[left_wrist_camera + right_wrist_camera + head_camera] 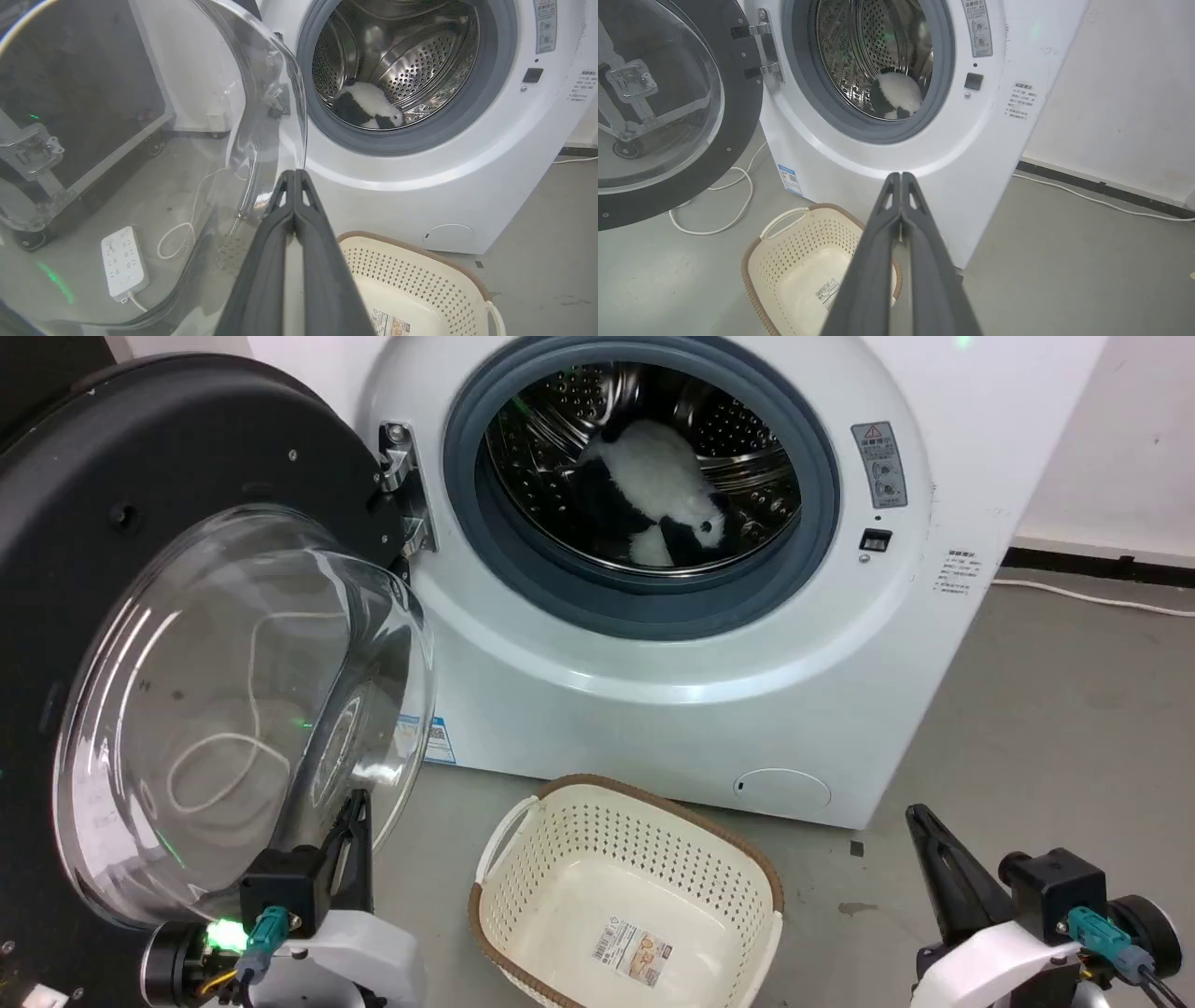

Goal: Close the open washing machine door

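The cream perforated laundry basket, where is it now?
Head view, lower centre: the cream perforated laundry basket sits on the grey floor before the white front-loading washing machine.

Bare lab-like test room, washing machine [653,709] on grey concrete floor [1046,709], plain white wall [1125,93] with black skirting [1101,189], power strip [122,261] and loose white cable [1083,198] on the floor, metal-edged equipment case [93,93] on castors.

The head view looks forward and down from above onto the washing machine [653,644], with the open washing machine door [56,523] close at its left. The left wrist view sits low, very near the door's glass, facing along the left arm's fingers [266,261] toward the drum [411,60]. The right wrist view looks from farther back, along the right arm's fingers [873,261]. All three share the drum and the basket [579,859].
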Controlling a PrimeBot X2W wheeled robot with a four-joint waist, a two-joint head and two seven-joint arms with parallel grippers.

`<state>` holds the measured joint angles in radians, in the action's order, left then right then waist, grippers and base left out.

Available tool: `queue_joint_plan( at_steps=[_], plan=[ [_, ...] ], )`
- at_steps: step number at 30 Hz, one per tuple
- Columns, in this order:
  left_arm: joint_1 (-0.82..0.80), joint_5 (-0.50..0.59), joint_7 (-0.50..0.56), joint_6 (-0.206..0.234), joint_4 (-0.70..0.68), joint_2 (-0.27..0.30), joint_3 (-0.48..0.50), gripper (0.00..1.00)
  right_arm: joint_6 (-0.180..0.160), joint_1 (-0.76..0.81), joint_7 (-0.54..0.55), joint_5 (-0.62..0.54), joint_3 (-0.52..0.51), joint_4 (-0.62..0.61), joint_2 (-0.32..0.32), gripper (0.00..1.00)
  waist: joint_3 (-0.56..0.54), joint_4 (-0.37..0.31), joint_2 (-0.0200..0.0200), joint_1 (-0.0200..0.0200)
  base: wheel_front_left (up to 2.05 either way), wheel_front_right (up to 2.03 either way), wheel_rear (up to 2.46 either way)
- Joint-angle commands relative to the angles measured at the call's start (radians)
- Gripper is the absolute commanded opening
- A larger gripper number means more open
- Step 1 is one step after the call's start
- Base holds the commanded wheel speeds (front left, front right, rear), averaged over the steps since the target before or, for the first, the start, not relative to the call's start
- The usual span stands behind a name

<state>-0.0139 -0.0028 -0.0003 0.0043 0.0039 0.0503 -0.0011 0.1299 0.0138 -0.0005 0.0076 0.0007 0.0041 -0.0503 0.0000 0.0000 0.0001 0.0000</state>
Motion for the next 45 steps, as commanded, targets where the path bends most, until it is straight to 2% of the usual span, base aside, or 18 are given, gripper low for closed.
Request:
queue_joint_plan(
  at_steps=[1,45],
  plan=[
    [0.014,0.003,0.000,-0.004,-0.004,0.000,0.001,0.00,0.001,-0.014,0.000,-0.008,-0.001,-0.004,0.000,0.00,0.000,0.000,-0.0001,0.0000,0.00,0.00,0.00],
    [0.014,0.003,0.000,-0.004,-0.004,0.000,0.001,0.00,0.001,-0.014,0.000,-0.008,-0.001,-0.004,0.000,0.00,0.000,0.000,-0.0001,0.0000,0.00,0.00,0.00]
  ],
)
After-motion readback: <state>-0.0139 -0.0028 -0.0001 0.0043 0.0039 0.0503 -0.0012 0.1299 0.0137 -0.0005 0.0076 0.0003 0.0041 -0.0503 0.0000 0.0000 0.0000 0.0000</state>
